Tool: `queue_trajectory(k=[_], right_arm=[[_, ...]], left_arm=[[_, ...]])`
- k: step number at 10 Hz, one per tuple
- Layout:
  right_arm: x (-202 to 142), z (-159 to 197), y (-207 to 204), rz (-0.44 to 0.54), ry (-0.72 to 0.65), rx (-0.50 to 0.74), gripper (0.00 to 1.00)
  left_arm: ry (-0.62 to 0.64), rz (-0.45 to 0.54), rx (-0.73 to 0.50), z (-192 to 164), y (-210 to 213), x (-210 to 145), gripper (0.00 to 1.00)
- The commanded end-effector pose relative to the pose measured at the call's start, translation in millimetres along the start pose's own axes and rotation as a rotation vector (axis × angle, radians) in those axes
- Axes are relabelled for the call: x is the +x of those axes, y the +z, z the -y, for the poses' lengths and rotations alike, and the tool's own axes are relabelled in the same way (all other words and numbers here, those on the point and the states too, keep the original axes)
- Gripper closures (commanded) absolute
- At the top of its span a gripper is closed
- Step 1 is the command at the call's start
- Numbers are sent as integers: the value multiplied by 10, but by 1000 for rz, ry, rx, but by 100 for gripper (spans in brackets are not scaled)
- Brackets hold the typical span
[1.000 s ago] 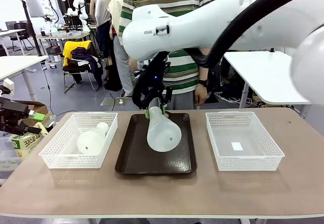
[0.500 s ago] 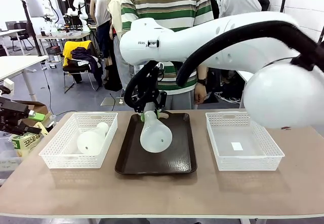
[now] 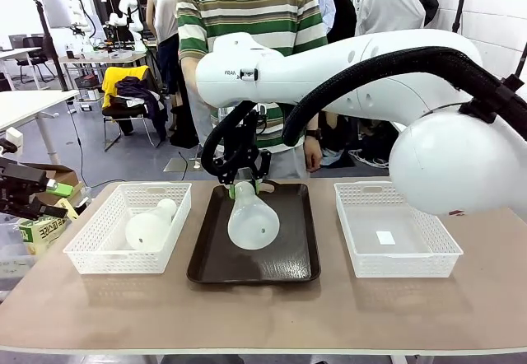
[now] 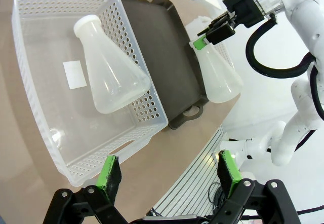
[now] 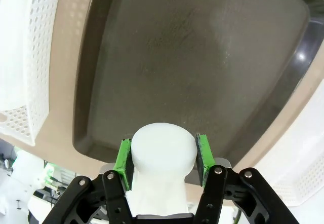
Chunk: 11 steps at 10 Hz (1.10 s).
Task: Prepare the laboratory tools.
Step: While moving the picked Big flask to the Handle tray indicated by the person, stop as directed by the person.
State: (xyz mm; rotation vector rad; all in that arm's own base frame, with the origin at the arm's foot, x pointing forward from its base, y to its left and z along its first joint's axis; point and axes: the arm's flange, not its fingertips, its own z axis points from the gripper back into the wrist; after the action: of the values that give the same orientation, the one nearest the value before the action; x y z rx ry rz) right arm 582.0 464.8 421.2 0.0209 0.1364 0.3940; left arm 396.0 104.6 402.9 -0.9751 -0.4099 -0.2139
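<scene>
I'm gripping a flask (image 3: 253, 224) by its neck with the right gripper (image 5: 163, 155) over the tray (image 3: 300, 253)'s bare middle; the left gripper (image 4: 167, 163) is hanging released.

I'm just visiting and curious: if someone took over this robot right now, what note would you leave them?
Right gripper: shut on the neck of a flask, held tilted over the brown tray.
Left gripper: open, holding nothing, off the table's left end.
Second flask: on its side in the left basket.
Done: one flask gripped. Left: probably set it down, then fetch the other.
</scene>
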Motion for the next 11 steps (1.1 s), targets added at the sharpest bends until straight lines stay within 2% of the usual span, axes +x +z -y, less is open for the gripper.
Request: queue_trajectory(k=[1,11], right_arm=[[-35,-8,21,6,2,-3,100],[-35,-8,21,6,2,-3,100]], left_arm=[[-3,8,-7,4,7,-5,0],[-3,8,-7,4,7,-5,0]])
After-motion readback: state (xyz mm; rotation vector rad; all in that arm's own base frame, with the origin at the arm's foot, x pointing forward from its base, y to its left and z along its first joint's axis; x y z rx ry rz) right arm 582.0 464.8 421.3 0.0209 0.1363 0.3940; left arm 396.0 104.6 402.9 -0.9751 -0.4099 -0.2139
